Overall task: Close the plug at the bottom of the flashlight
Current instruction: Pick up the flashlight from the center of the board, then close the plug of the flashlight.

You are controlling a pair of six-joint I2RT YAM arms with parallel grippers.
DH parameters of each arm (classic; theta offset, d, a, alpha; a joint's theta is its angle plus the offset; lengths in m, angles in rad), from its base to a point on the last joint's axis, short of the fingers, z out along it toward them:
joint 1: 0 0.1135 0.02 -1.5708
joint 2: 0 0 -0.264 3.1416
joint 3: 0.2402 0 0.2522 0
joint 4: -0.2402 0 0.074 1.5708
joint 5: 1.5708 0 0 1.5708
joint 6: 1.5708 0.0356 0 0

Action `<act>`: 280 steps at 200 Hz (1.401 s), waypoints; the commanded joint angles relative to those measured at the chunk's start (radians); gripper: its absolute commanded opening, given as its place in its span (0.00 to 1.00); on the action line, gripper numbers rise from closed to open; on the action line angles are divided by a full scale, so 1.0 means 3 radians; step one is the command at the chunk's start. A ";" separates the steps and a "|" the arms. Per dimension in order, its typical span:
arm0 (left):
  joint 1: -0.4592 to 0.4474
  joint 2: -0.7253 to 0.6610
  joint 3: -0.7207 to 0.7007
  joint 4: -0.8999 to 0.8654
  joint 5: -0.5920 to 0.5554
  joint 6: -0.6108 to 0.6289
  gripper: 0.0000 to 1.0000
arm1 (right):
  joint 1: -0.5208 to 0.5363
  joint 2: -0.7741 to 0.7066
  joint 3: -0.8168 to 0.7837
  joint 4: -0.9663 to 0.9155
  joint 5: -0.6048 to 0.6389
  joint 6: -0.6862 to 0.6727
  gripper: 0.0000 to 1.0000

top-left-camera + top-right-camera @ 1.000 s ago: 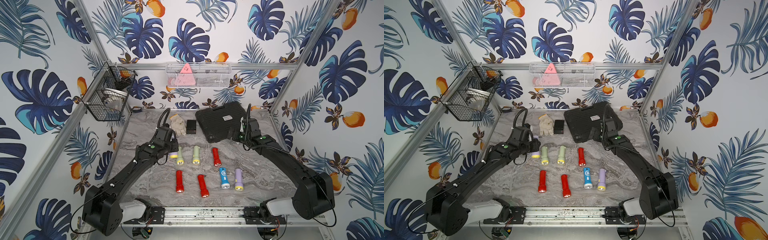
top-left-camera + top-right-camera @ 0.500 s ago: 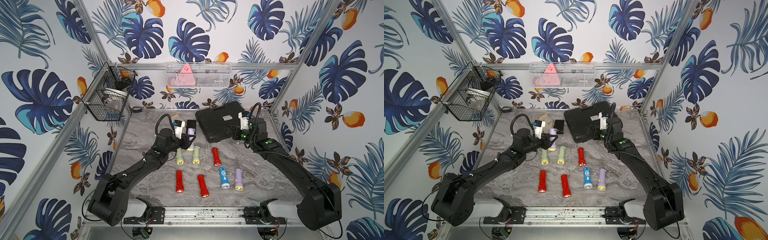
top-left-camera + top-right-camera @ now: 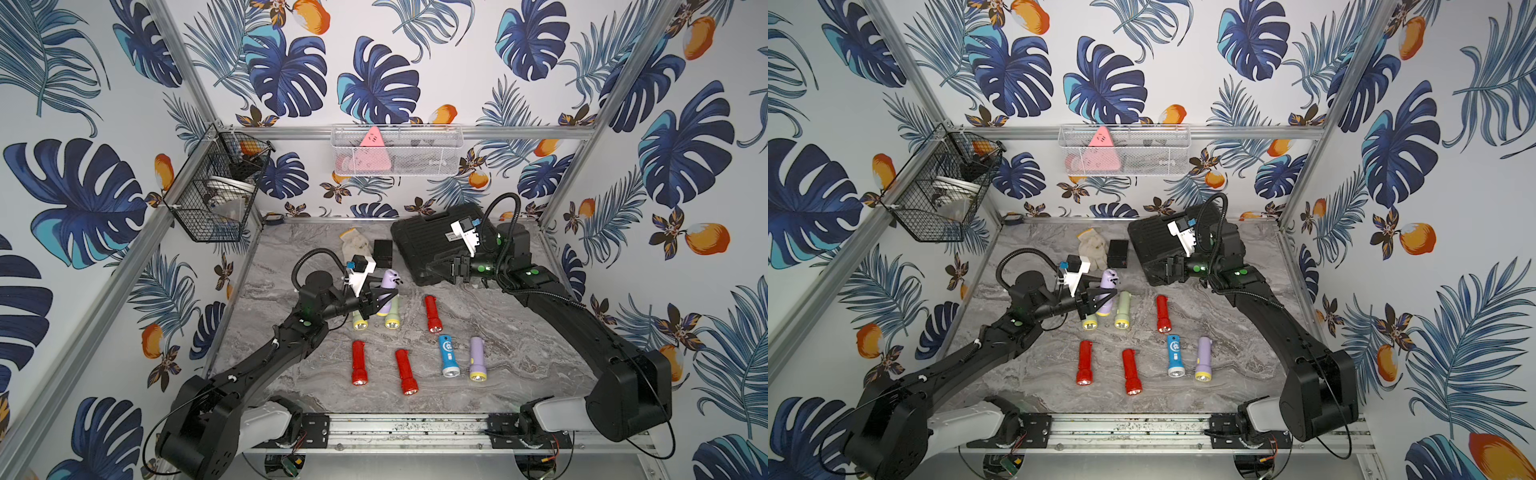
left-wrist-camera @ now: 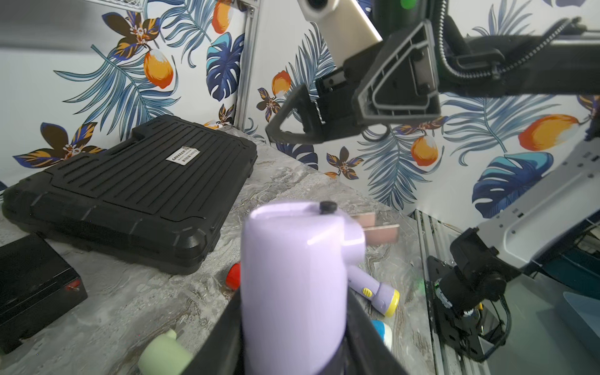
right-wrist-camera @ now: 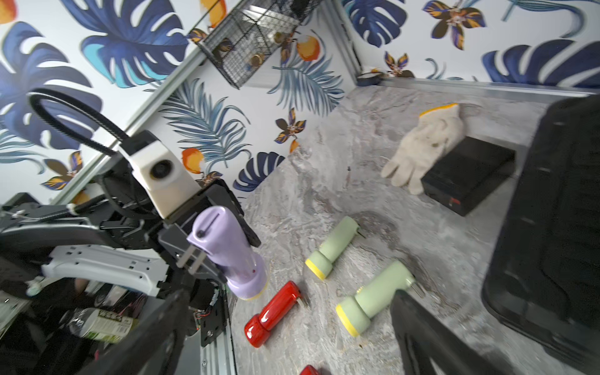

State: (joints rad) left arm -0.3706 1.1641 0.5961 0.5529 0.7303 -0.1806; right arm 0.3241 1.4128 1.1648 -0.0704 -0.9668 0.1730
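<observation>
Your left gripper (image 3: pixel 382 301) now holds the purple flashlight (image 3: pixel 389 284) up from the table (image 3: pixel 519 353), closed on its body. Your right gripper (image 3: pixel 440 268), open wide, has turned toward it. The plug (image 4: pixel 381 233) sticks out, ready for folding.

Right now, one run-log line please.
left gripper: shut on lilac flashlight | plug prongs: out | right gripper: open, not touching

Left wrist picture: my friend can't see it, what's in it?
A purple flashlight is gripped in the left tool, two metal plug prongs sticking out from the side of its end. The right tool is open, facing it; a black case lies on the marble table behind.
</observation>
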 commanded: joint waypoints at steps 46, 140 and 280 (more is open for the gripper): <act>-0.0001 0.0099 -0.0208 0.1024 0.0533 -0.0092 0.00 | 0.0367 0.0186 0.0411 -0.0244 -0.0533 -0.0498 0.88; -0.0082 0.0254 -0.0248 0.1742 0.0846 -0.0676 0.00 | 0.0690 0.0247 0.0569 -0.0831 -0.0569 -0.0967 0.78; -0.0162 0.0195 -0.0223 0.1341 0.0846 -0.0390 0.00 | 0.0810 0.0273 0.0612 -0.0998 -0.0577 -0.1075 0.69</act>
State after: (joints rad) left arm -0.4183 1.2201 0.5175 0.9398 0.9718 -0.3134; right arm 0.5629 1.4998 1.3540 -0.3592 -1.1275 -0.1242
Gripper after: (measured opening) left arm 0.394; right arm 0.715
